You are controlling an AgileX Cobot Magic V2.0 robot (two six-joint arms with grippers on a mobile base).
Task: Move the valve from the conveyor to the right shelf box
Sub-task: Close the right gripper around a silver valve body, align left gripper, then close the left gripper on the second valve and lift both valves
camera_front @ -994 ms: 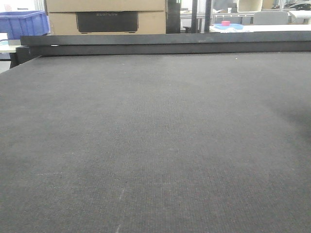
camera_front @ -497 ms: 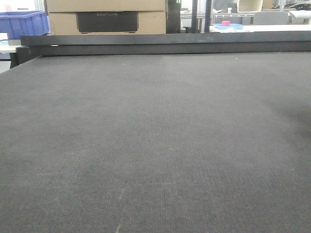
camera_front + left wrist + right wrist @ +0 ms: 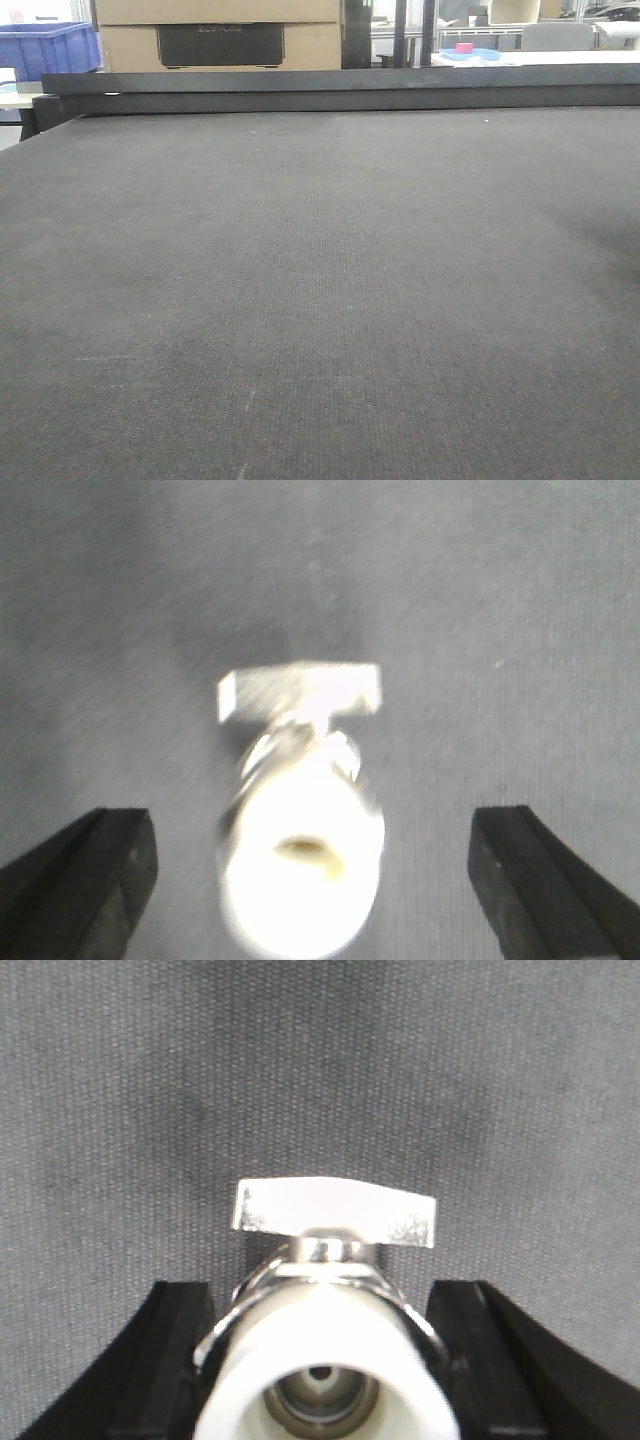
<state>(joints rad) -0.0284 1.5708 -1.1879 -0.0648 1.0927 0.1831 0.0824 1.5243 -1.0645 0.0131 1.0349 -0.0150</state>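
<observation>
Nothing has shifted in the front view over the last second, and the conveyor (image 3: 320, 300) there shows no valve or arm.
My right gripper (image 3: 320, 1295) looks clenched on a valve (image 3: 325, 1340) just above the belt. My left gripper (image 3: 312, 820) is spread wide, with a blurred second valve (image 3: 300, 860) lying between its fingers, touching neither.
</observation>
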